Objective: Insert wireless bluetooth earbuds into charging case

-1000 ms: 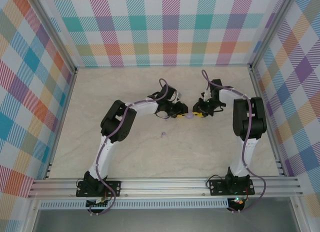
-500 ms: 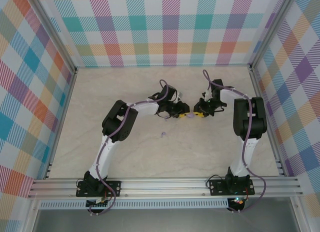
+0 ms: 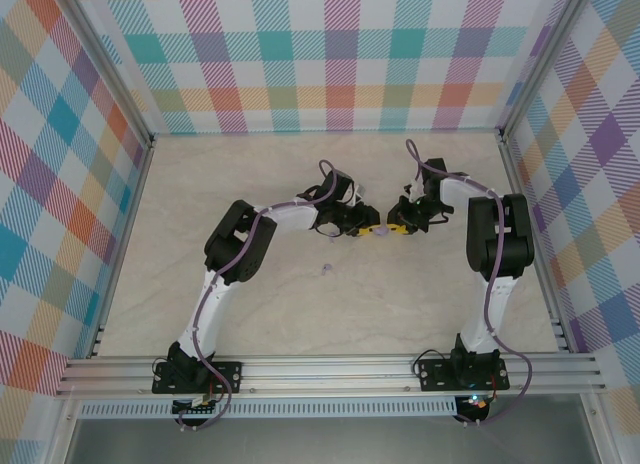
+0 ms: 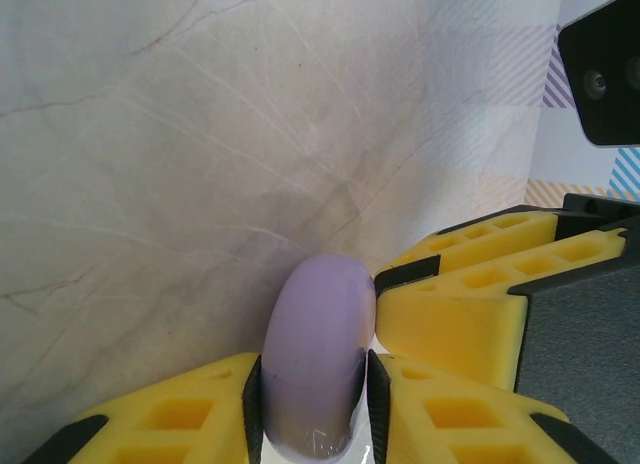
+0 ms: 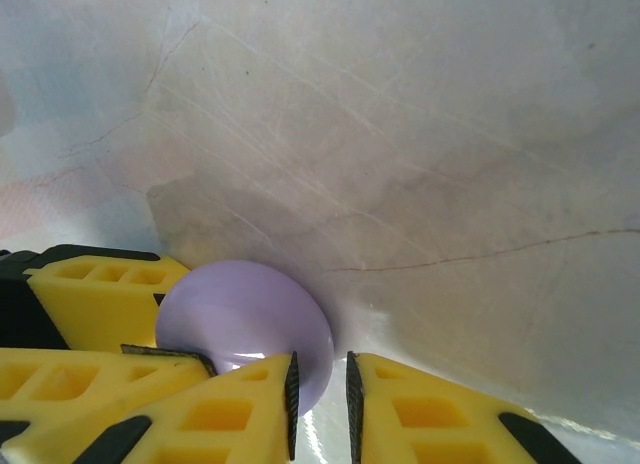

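Two arms, top view: both reach in over the table [image 3: 300,314] and meet tip to tip near its middle. The left pincer [image 3: 363,227] and right pincer [image 3: 398,227] face each other.
Change, top view: compared with a second ago, the left pincer and the lilac piece between the tips sit a touch farther right. The left elbow has nudged too. The right arm looks the same.
Case, top view: the charging case [image 3: 379,231] is a lilac speck between the two pincers, too small here for more detail.
Earbud, top view: one tiny lilac earbud [image 3: 327,270] lies loose on the table. It is nearer the bases than the left pincer, apart from the case, and in the same spot as before.
Left pincer, left wrist: closed on the charging case [image 4: 320,324], which stands on edge between the yellow fingers [image 4: 190,409]. Black pads touch both faces.
Case contents, left wrist: smooth rounded lilac shell with no opening facing the camera. I can't tell what is inside.
Right pincer, left wrist: its yellow fingers [image 4: 460,314] come in from the right, with the tips against the case's side.
Right pincer, right wrist: the fingers [image 5: 450,409] are nearly together. The case's rim runs into the narrow gap, so it is pinching the rim.
Case, right wrist: seen face-on as a round lilac dome [image 5: 240,319]. The left pincer's yellow finger [image 5: 105,299] is against its left side.
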